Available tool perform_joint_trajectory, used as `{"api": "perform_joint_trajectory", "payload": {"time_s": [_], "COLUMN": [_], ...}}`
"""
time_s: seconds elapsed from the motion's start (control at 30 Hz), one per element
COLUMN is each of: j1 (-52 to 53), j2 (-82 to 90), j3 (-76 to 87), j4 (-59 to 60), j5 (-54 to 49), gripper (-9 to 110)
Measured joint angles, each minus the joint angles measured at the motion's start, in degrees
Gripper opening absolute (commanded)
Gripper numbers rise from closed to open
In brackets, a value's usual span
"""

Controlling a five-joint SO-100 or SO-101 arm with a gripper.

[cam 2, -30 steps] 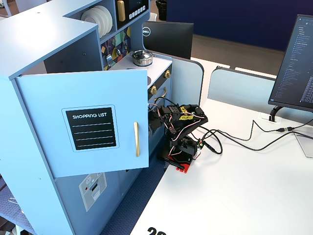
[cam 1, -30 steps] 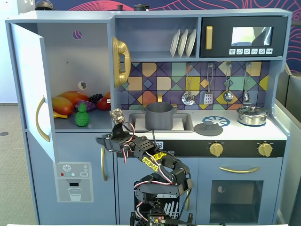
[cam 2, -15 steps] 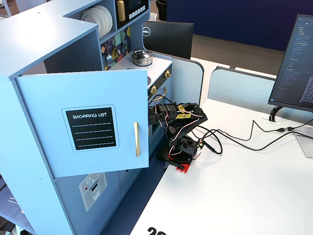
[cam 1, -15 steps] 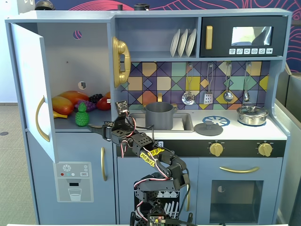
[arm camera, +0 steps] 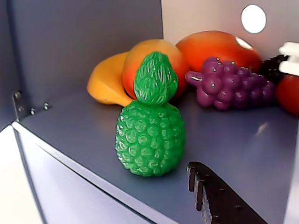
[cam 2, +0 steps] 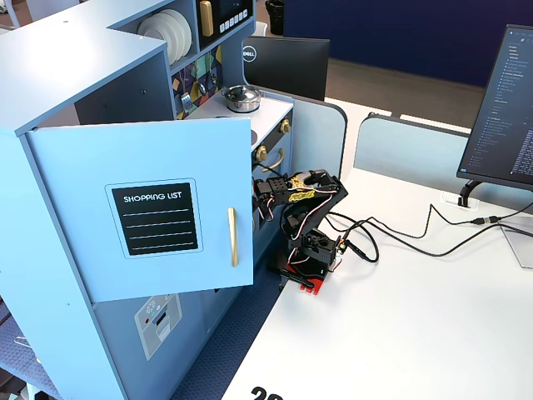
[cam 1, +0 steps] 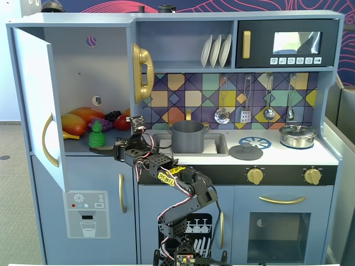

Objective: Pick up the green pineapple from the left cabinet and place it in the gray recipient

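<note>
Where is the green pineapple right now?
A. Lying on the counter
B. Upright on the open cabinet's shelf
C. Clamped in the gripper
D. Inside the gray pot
B: the green pineapple stands upright near the front edge of the left cabinet shelf, apart from the gripper.

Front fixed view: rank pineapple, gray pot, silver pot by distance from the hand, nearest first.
1. Pineapple: on the cabinet shelf, just left of the hand.
2. Gray pot: in the sink, right of the hand.
3. Silver pot: far right on the counter.
</note>
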Motion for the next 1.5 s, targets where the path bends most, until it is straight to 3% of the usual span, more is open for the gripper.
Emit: {"api": "perform_joint_trajectory", "payload": {"time_s": [1.5], "j1": [1.5], "j2": [-30.8], "j3": [-20.6], "j4": [-7.9], "j5": [-0.9], "gripper": [47]}}
